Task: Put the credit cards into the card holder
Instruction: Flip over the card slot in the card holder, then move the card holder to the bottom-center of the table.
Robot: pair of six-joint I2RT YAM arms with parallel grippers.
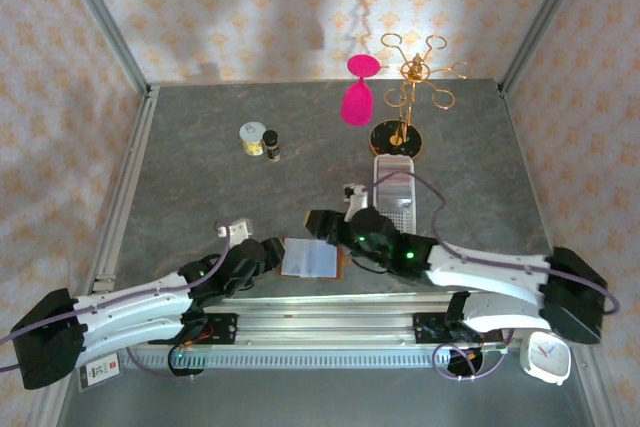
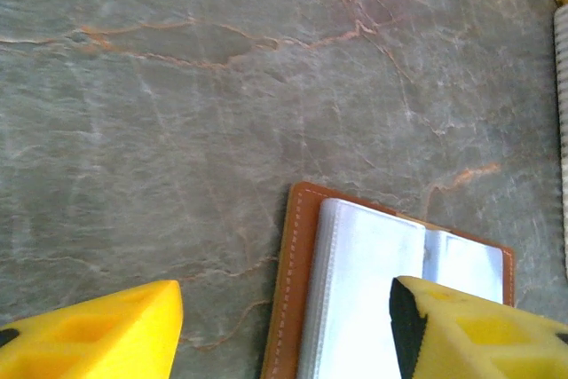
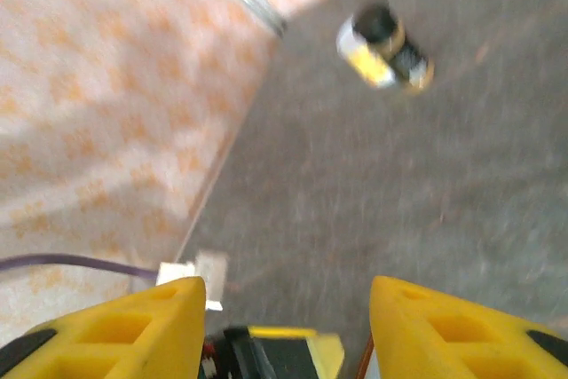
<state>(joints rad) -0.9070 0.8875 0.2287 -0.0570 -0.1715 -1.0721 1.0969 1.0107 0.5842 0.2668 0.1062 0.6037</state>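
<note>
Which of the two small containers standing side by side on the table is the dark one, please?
The narrow bottle on the right of the pair; the wider jar beside it is pale yellow with a whitish lid.

1. This is a robot test cell, not a lived-in room: the left arm (image 1: pixel 130 309) and right arm (image 1: pixel 490 275) sit bolted to a metal rail (image 1: pixel 320 312) at the near edge.
2. Wallpapered panels (image 1: pixel 250 7) in metal framing (image 1: pixel 105 22) box in the grey table (image 1: pixel 200 187).
3. On the far side stand mismatched props: a pink glass (image 1: pixel 357 102) and a gold rack (image 1: pixel 405 97).

The reddish-brown card holder (image 1: pixel 310 257) lies open flat, pale pockets facing up.
</note>
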